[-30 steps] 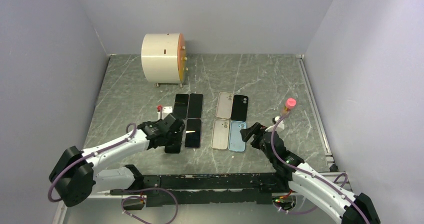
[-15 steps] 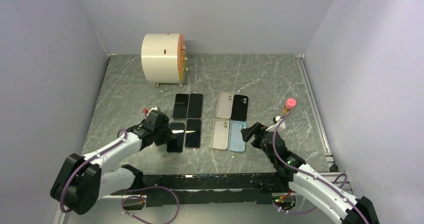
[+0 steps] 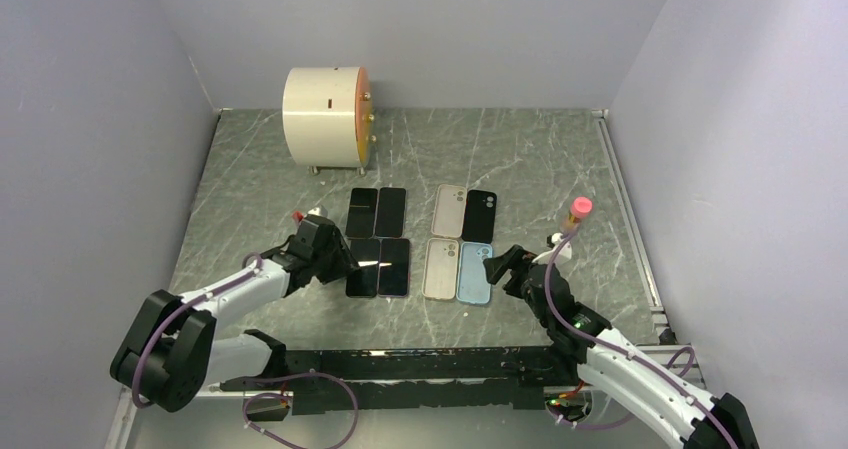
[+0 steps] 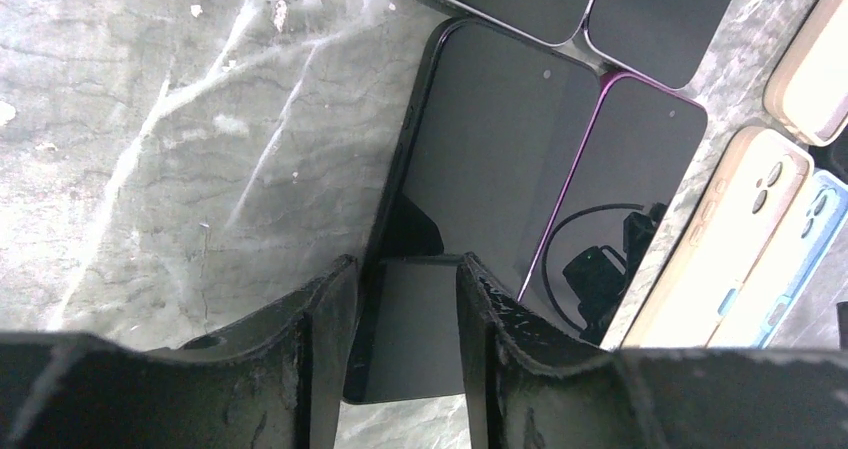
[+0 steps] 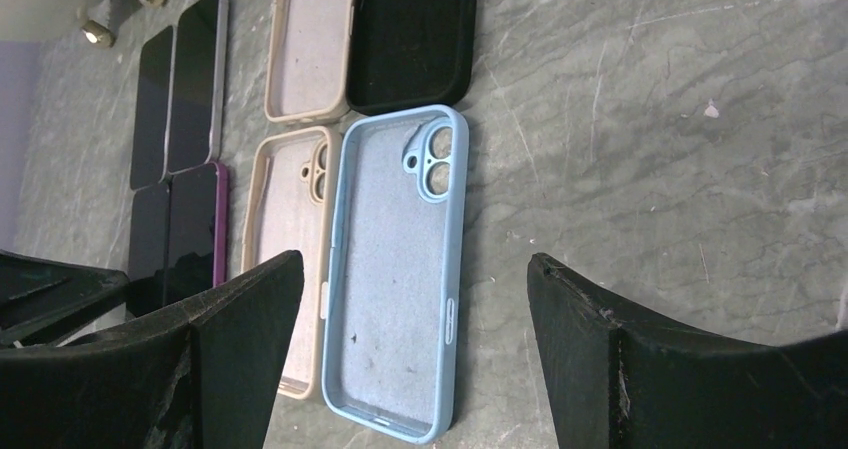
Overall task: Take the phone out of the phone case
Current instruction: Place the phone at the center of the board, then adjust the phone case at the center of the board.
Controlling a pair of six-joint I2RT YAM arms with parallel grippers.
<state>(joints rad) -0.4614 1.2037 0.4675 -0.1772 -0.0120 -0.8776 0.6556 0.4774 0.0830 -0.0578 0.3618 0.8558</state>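
Observation:
Four bare phones lie face up in a two-by-two block left of centre. The near-left one is a black phone (image 3: 363, 267) (image 4: 490, 159), with a purple-edged phone (image 3: 394, 267) (image 4: 620, 169) touching its right side. Four empty cases lie to the right: beige (image 3: 449, 211), black (image 3: 479, 216), beige (image 3: 441, 268) and a blue case (image 3: 473, 272) (image 5: 395, 269). My left gripper (image 3: 338, 261) (image 4: 405, 264) is narrowly open and holds nothing, low over the black phone's near left end. My right gripper (image 3: 502, 265) (image 5: 415, 261) is wide open and empty, just right of the blue case.
A white cylinder (image 3: 325, 116) with an orange face stands at the back left. A pink-capped piece right of the cases is part of my right arm. A small white part (image 3: 301, 217) left of the phones is part of my left arm. Grey walls close in three sides.
My left gripper drew back left off the black phone, then came back right to its edge. The black and purple-edged phones now sit slightly further right, side by side. The right arm stayed still.

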